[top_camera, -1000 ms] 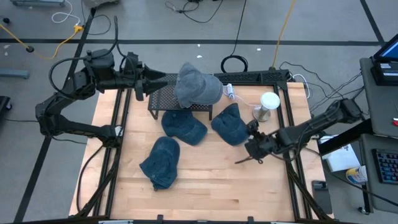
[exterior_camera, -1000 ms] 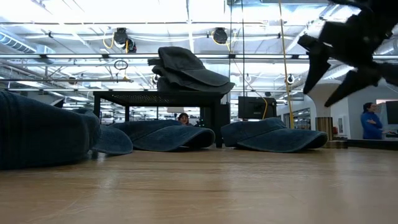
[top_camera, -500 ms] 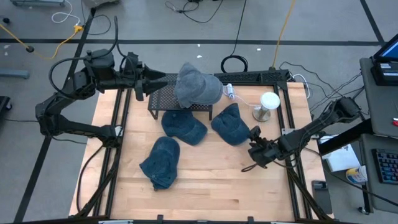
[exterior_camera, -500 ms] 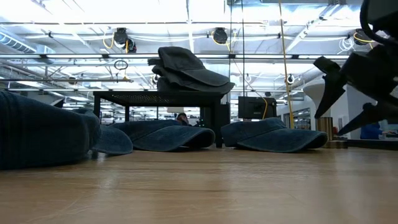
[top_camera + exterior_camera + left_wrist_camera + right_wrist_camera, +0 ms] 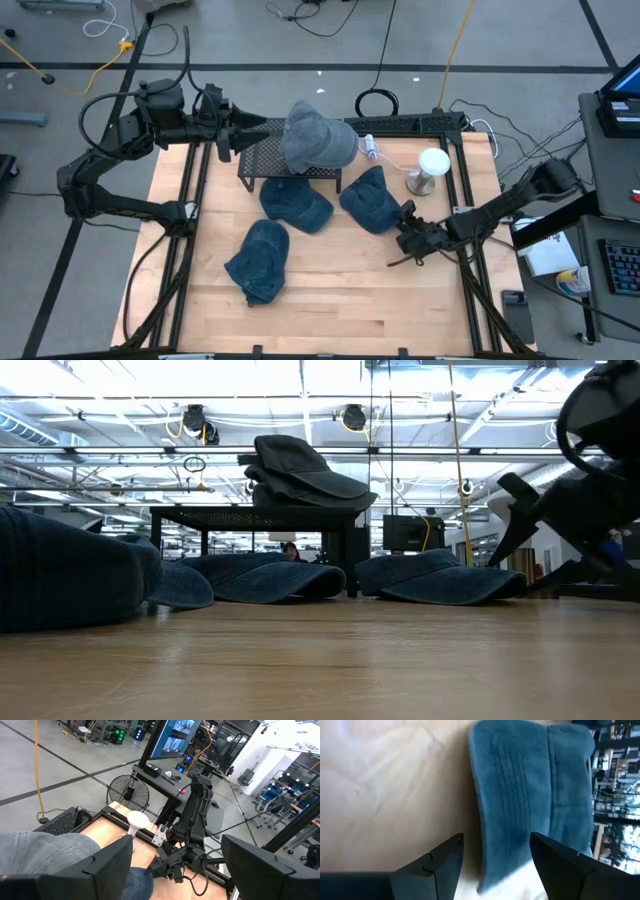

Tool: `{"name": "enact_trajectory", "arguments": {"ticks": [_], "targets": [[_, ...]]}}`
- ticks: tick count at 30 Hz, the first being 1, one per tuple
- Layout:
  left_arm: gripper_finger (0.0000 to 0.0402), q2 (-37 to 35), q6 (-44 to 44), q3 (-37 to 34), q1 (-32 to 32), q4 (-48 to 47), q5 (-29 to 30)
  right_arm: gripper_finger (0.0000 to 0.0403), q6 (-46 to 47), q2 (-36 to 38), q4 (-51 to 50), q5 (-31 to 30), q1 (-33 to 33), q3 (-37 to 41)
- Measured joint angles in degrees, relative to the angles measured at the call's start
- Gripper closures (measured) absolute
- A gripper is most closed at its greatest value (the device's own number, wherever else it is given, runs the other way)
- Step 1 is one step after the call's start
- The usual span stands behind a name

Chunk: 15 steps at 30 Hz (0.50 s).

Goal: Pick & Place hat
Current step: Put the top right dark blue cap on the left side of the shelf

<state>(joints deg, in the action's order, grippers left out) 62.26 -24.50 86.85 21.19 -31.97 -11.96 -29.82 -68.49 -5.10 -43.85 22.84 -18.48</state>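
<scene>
The left gripper (image 5: 243,128) is parked open and empty left of the rack (image 5: 262,157), clear of the work. A grey hat (image 5: 318,137) is already set on the rack; three blue hats lie in front of it. Right of the rack, the right gripper (image 5: 403,228) is held open and empty just beside the nearest blue hat (image 5: 371,200), apparently lined up for a grasp.

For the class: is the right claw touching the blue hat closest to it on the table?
Apart. In the right wrist view the open right claw frames the blue hat, with bare wood showing by one finger. The high view shows the claw just off the hat's edge.
</scene>
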Motion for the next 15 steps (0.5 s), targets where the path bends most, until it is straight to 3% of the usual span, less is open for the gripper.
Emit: {"name": "enact_trajectory", "arguments": {"ticks": [5,8,11,15], "targets": [[0.0092,0.0,0.0,0.0,0.0,0.0,0.0,0.0182,-5.8,-2.8,9.6,-0.2,-2.8,2.1],[0.0092,0.0,0.0,0.0,0.0,0.0,0.0,0.0205,-8.3,-4.0,13.8,-0.2,-3.7,2.2],[0.0092,0.0,-0.2,0.0,0.0,0.0,0.0,0.0254,-9.9,-4.2,16.0,0.2,-3.7,2.3],[0.0092,0.0,-1.1,0.0,0.0,0.0,-0.1,0.0348,-10.1,-4.1,17.6,-1.9,-2.7,2.4]]}}
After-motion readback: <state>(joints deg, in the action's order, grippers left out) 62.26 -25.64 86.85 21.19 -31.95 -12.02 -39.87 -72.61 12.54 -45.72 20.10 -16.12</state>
